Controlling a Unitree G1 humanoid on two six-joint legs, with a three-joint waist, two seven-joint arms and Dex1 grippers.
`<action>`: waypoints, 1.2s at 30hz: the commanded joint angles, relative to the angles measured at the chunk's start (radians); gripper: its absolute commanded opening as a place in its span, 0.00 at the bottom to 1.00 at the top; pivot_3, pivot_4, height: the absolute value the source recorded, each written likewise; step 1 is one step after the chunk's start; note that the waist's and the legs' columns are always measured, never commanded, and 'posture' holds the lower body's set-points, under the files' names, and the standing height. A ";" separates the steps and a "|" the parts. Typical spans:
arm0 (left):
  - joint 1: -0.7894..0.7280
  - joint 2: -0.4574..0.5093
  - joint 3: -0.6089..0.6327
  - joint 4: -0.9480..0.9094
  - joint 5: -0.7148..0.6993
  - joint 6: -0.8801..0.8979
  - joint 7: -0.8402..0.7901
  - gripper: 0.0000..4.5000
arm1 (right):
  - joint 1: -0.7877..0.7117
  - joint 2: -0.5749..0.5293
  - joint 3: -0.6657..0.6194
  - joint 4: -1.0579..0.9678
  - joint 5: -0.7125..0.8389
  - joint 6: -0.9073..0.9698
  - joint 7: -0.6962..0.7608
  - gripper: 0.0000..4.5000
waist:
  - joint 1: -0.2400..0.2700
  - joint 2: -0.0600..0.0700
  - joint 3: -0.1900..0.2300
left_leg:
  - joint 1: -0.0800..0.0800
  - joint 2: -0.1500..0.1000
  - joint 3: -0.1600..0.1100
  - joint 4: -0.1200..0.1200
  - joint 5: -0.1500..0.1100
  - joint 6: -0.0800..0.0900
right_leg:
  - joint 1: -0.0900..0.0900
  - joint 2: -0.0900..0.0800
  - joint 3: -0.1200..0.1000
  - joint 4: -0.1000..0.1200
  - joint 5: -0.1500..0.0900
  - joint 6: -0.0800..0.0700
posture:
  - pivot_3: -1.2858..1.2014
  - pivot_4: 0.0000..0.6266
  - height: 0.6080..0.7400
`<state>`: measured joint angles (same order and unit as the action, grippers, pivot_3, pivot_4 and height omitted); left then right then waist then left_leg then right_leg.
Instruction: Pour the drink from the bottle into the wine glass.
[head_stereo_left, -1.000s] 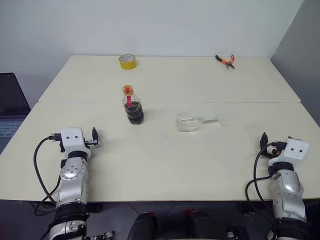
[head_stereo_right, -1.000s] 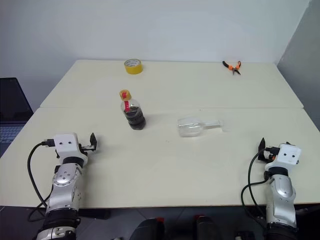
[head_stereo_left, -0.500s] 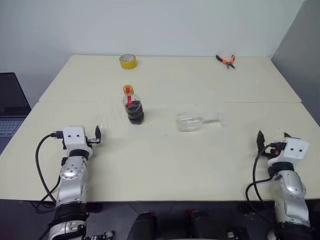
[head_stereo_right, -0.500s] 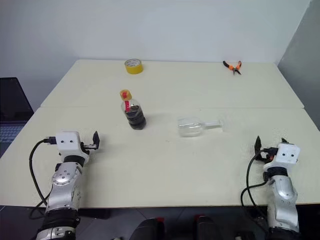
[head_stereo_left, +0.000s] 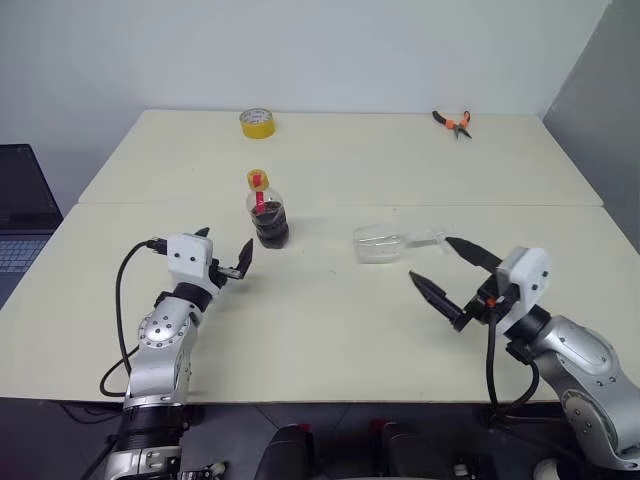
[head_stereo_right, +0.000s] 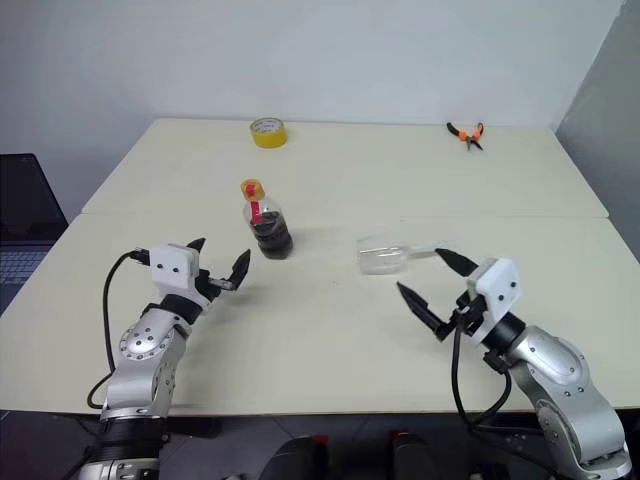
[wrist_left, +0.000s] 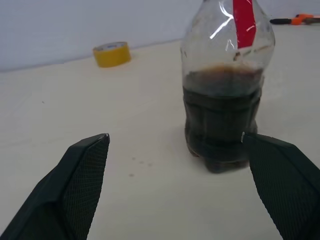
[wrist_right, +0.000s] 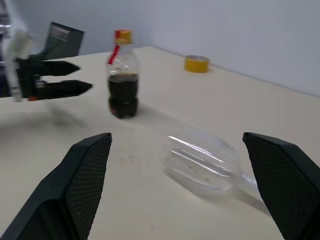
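Both our arms have swung inward over the table (head_stereo_left: 330, 330) since a second ago, the right far more than the left, and both grippers now stand released with jaws spread wide.

Our right gripper (head_stereo_left: 447, 272) has come in from the table's right edge and now points at the wine glass (head_stereo_left: 383, 243), which lies on its side just ahead of the fingertips, foot away from the bottle. We judge it must be stood upright before any pouring, which is why the right gripper approaches level and open.

Our left gripper (head_stereo_left: 222, 255) aims at the bottle (head_stereo_left: 266, 210), upright just ahead and slightly to its right, cap on, not yet touched. The drink (wrist_left: 222, 117) fills its lower half.

Yellow tape (head_stereo_left: 256, 123) and orange pliers (head_stereo_left: 452, 121) lie far beyond both grippers.
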<state>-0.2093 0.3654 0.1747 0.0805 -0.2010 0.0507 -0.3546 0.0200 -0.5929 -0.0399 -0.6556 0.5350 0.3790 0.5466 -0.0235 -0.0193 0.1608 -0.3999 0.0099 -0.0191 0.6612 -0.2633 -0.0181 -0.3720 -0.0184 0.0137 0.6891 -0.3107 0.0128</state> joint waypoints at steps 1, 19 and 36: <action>-0.037 -0.004 -0.010 -0.012 -0.016 0.018 -0.021 1.00 | -0.028 -0.031 0.000 -0.071 0.061 0.052 0.041 1.00 | 0.000 -0.001 0.000 | 0.000 0.000 0.000 0.000 0.000 0.000 | 0.000 0.000 0.000 0.000 0.000 0.000 | 0.52 0.24 1.00; -0.283 -0.050 -0.063 0.316 0.057 -0.053 -0.011 1.00 | -0.089 -0.007 0.030 -0.038 0.017 0.042 0.078 1.00 | 0.007 -0.003 0.001 | 0.000 -0.001 0.000 0.001 0.000 0.000 | 0.000 0.000 0.000 -0.001 0.000 0.000 | 0.52 0.24 1.00; -0.475 -0.108 -0.089 0.601 0.085 -0.193 -0.015 1.00 | -0.140 0.017 0.044 -0.041 0.012 0.077 0.050 1.00 | 0.009 -0.004 0.002 | -0.001 -0.001 -0.001 0.001 0.000 0.000 | 0.000 0.000 -0.001 -0.001 0.000 0.000 | 0.52 0.24 1.00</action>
<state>-0.6501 0.2609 0.0850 0.6804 -0.1209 -0.1119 -0.3667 -0.1021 -0.5800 0.0053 -0.6732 0.5480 0.4562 0.6050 -0.0146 -0.0228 0.1628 -0.4007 0.0089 -0.0197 0.6619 -0.2633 -0.0182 -0.3719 -0.0183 0.0132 0.6881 -0.3106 0.0131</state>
